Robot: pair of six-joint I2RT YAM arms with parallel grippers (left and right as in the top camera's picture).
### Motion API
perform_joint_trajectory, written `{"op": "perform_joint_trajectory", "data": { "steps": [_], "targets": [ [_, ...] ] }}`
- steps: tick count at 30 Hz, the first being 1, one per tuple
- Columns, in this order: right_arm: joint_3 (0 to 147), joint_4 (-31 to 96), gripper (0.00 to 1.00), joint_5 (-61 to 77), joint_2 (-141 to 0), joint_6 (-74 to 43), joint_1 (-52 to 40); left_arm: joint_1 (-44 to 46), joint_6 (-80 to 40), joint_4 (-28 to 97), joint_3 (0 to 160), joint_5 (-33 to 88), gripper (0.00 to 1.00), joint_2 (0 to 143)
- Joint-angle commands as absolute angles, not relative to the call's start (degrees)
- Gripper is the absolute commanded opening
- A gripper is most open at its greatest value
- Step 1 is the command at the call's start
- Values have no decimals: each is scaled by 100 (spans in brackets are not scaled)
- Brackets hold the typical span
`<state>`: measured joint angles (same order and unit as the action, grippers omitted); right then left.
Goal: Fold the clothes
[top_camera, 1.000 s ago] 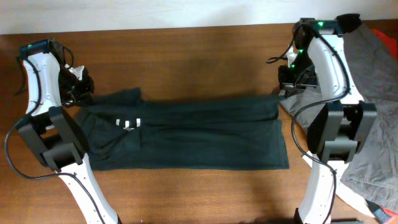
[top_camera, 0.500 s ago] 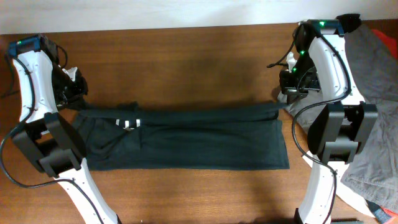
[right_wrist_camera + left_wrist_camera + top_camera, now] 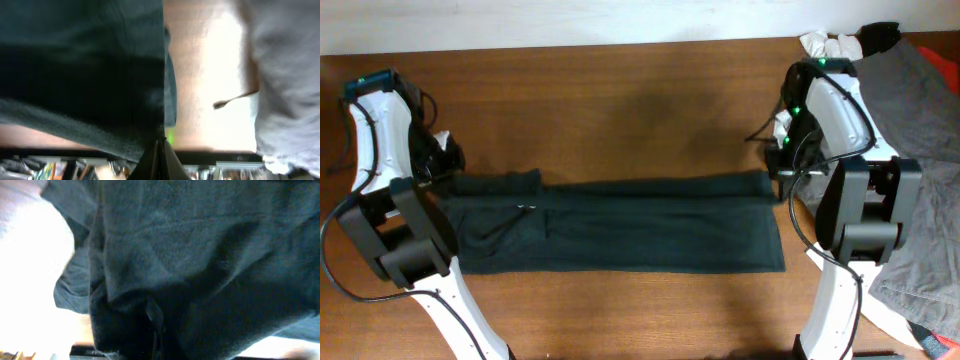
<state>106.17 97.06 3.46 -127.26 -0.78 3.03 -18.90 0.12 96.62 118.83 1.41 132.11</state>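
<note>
STEP: lengthwise fold, judged mid-way | ITEM: dark green garment flat on wooden table, between arms | left gripper: clamped on far-left corner | right gripper: clamped on far-right corner | NEXT: move both corners together, cloth taut.

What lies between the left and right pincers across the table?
Only the dark green garment, its upper edge stretched from the left pincer to the right pincer. The overhead view shows this; nothing else sits on that stretch.
</note>
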Motion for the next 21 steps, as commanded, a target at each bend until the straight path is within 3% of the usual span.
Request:
{"op": "perform_joint_trajectory", "data": {
  "steps": [1, 21],
  "targets": [
    [10241, 9736, 4, 292, -12403, 67, 342, -1968, -86, 9673, 11686, -47, 0, 13002],
    [9795, 9603, 4, 71, -12403, 60, 351, -1968, -642, 9085, 11157, -958, 0, 13004]
  ]
}}
